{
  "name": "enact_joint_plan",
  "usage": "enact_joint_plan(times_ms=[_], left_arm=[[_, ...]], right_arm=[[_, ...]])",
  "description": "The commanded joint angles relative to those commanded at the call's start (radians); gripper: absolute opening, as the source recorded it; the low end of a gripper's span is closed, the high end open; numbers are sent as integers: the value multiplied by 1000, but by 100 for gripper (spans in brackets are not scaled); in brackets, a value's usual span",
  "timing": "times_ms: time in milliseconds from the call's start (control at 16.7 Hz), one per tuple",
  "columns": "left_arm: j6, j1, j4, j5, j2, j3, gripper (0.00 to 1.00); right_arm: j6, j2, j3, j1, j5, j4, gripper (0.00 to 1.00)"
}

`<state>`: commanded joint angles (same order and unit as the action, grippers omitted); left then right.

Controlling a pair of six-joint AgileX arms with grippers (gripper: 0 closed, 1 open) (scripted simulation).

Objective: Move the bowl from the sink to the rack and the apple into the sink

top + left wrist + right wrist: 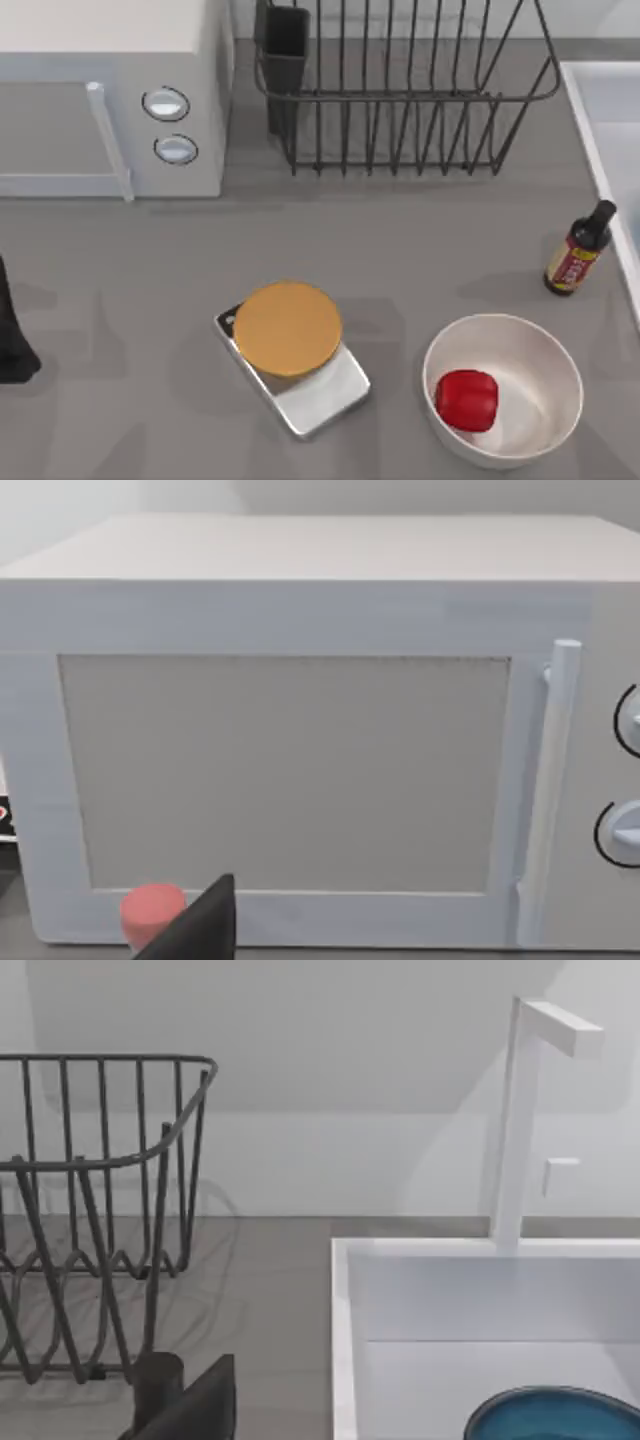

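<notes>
Nothing moved yet — bowl (556, 1415) sitting low in the sink (342, 1340) at the surface's right edge, apple (467, 400) resting in the white bowl (545, 350), rack (400, 100) bare at the back. Left arm parked at far left; claw state on both arms: cannot tell. Best approach for step 1 — drop straight down over the bowl's near rim, pinch 1 wall, lift clear of the sink's edge before swinging toward the rack.

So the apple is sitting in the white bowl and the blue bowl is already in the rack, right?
Not quite. The apple does sit in the white bowl, but the blue bowl is in the sink, not the rack; the right wrist view shows it there.
</notes>
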<state>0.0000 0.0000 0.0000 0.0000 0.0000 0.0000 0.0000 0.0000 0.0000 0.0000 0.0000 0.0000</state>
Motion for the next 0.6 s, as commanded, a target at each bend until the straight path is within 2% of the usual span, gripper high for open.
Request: enact_joint_plan(times_ms=[300,600], left_arm=[[0,0,0,0,0,0,100],[0,0,0,0,0,0,100]], right_arm=[[-8,39,32,-11,0,-18,100],[-51,267,226,-66,3,-139,100]])
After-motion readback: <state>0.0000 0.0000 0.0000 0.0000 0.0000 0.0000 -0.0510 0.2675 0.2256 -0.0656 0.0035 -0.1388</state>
